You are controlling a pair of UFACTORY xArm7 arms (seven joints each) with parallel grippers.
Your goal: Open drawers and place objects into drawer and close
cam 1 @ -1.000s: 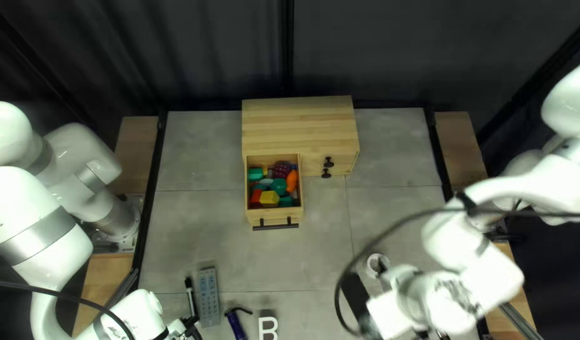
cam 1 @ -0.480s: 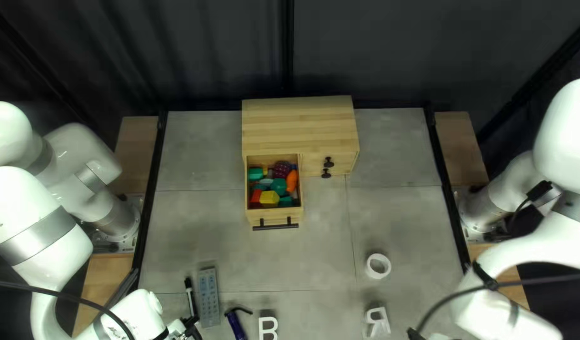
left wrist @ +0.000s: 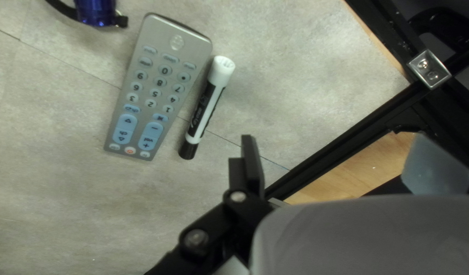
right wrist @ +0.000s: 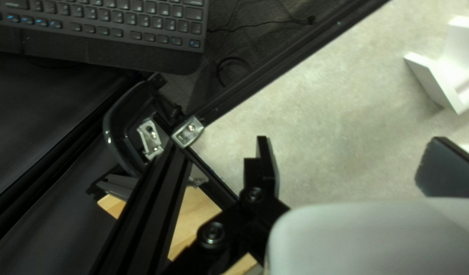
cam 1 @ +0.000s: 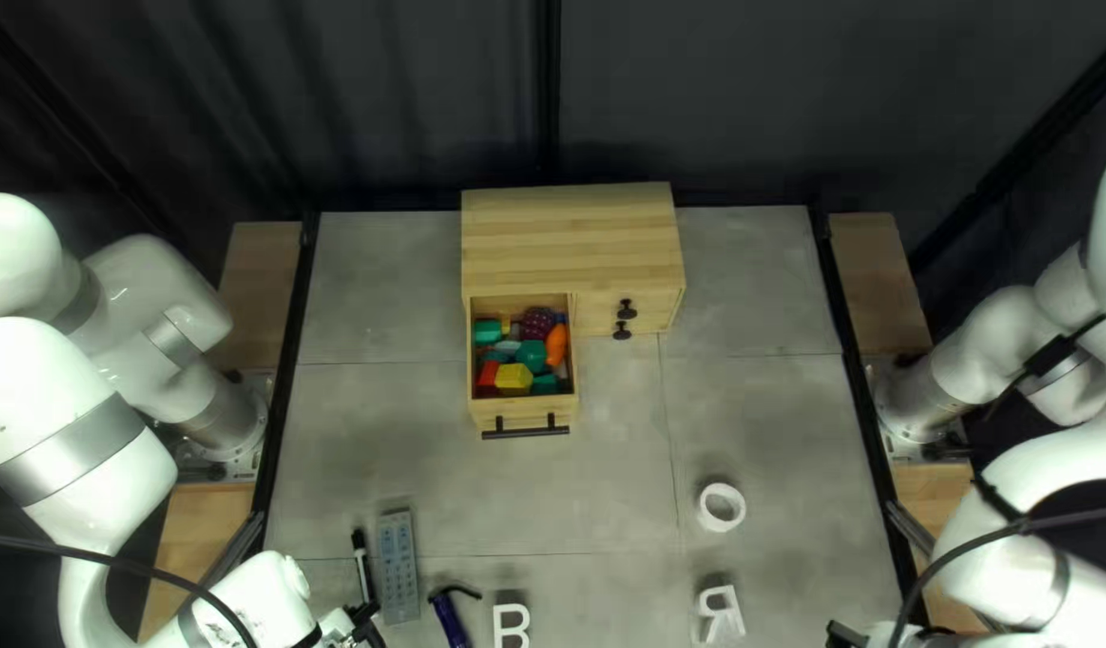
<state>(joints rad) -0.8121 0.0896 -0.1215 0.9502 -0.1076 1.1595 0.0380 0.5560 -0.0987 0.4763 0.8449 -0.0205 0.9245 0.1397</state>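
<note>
An open drawer (cam 1: 526, 411) displays its colorful toys (cam 1: 513, 379) at the front of a wooden cabinet (cam 1: 571, 240). The left gripper (cam 1: 364, 618), fingers spread, hovers near a marker (cam 1: 363, 562) lying beside a remote (cam 1: 398, 564); the right gripper (cam 1: 846, 634), also open, hangs near the worktop's (cam 1: 769, 432) right edge.

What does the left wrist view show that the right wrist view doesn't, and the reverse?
Only the left wrist view: remote, marker, part of a blue cylinder, open left gripper.
Only the right wrist view: keyboard, part of a white letter, open right gripper.
Both: table, black rail, metal bracket, wood.
</note>
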